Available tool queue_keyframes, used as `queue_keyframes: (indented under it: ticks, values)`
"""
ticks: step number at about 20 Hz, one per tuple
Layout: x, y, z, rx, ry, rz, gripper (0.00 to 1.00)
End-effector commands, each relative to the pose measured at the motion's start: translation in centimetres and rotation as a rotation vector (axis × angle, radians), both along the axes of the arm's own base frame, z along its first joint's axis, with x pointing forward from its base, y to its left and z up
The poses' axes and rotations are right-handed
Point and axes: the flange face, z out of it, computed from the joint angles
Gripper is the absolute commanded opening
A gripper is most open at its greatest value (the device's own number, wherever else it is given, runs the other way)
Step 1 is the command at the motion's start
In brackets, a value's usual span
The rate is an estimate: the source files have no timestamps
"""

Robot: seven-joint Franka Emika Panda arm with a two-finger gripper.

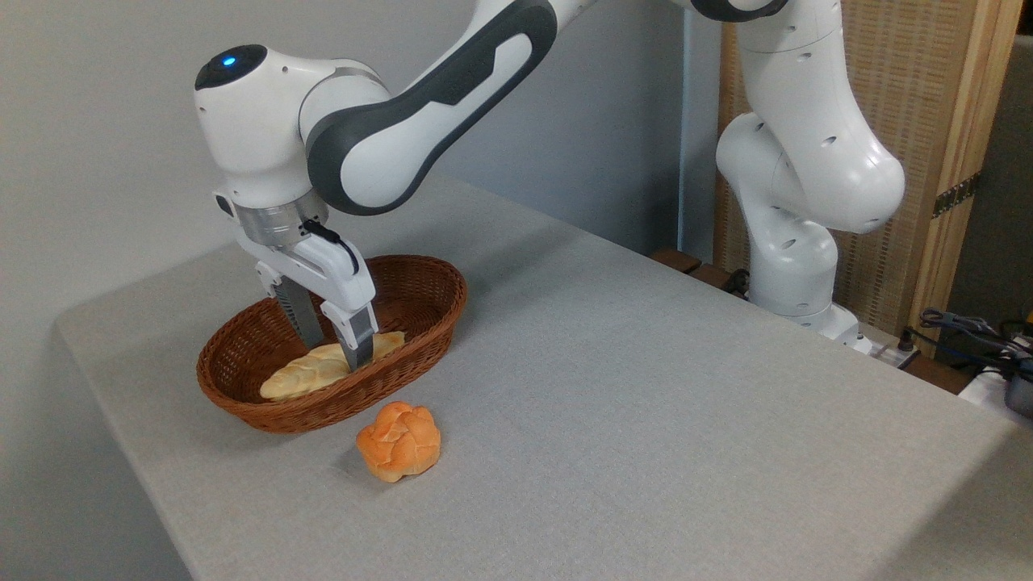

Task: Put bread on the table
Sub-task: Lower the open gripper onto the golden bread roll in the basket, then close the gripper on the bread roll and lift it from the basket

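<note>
The bread (pixel 300 376), a long pale golden plaited loaf, lies in the brown oval wicker basket (pixel 440 284) at the left of the table (pixel 646 387). My gripper (pixel 336 355) reaches down into the basket and stands open, one finger on each side of the loaf near its right half. The front finger (pixel 360 343) hides part of the loaf; the rear finger (pixel 302 319) stands behind it. The loaf rests on the basket floor.
A round orange-brown knotted roll (pixel 399 441) sits on the table just in front of the basket. The arm's base (pixel 795 274) stands at the table's far right edge, with cables (pixel 968 331) and a wooden screen behind it.
</note>
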Motion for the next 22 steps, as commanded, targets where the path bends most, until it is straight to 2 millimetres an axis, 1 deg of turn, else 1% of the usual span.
queue_keyframes:
  ticks: [1,2,3,5,7,9,12,13,22]
  values:
    - [0.23,-0.89,-1.60,0.014,-0.013,-0.007,1.00]
    - [0.27,-0.83,-1.60,0.025,-0.020,-0.013,1.00]
    - [0.28,-0.80,-1.60,0.030,-0.022,-0.016,0.97]
    - [0.32,-0.74,-1.60,0.040,-0.029,-0.024,0.77]
    - [0.33,-0.71,-1.71,0.045,-0.028,-0.026,0.65]
    - [0.36,-0.72,-1.99,0.044,-0.022,-0.026,0.47]
    - [0.38,-0.63,-1.90,0.044,-0.024,-0.024,0.26]
    - [0.45,-0.56,-1.83,0.044,-0.025,-0.022,0.23]
    - [0.51,-0.48,-1.40,0.041,-0.032,-0.021,0.25]
